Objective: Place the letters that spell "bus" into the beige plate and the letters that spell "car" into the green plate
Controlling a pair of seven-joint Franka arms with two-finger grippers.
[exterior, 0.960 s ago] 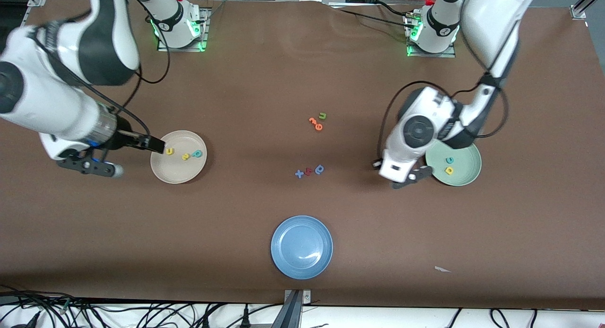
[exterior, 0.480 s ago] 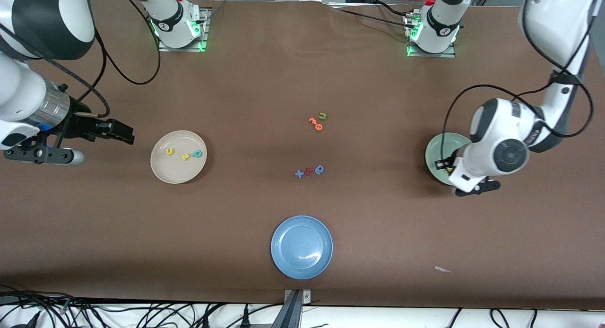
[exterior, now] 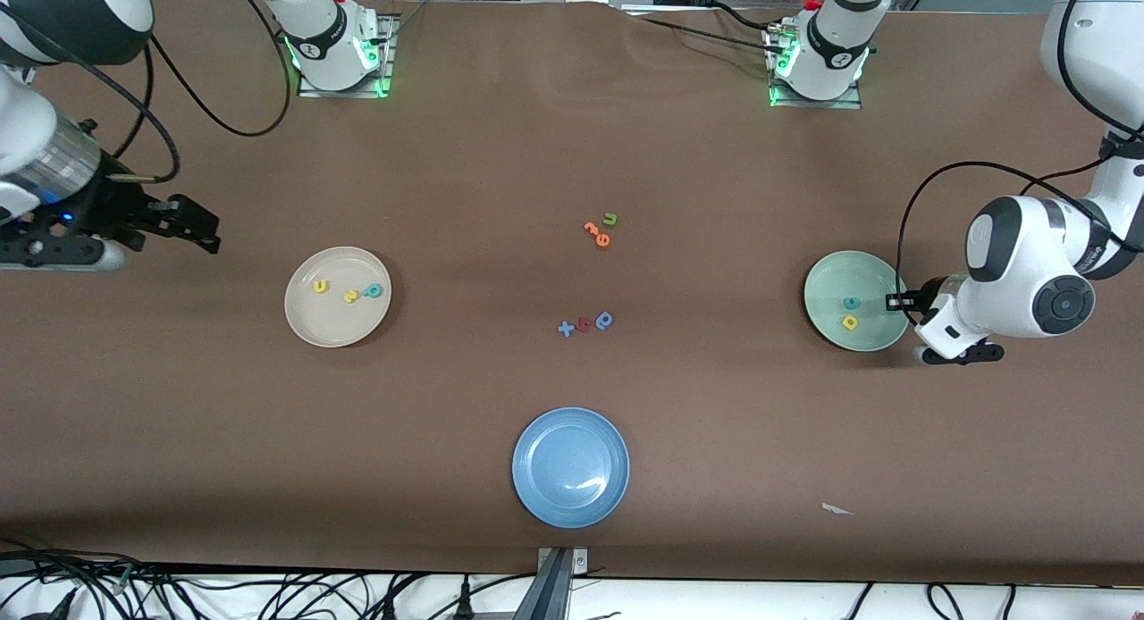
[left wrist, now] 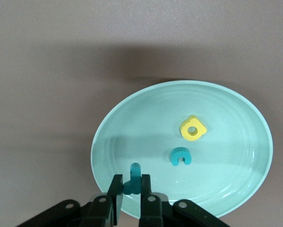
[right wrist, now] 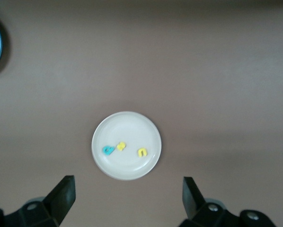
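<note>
Brown table (exterior: 500, 155) | left gripper (left wrist: 130, 196) pinches teal r (left wrist: 133, 179) over green plate (left wrist: 236, 189); right gripper (right wrist: 127, 198) wide, empty | release at the rim and your r may drop outside.

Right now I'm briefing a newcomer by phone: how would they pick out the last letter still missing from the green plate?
Find the green plate at the left arm's end of the table. Over its rim hangs the left end effector, shut on the teal r. Unlike the teal c and yellow a lying in the plate, it is pinched upright between the fingers.
</note>
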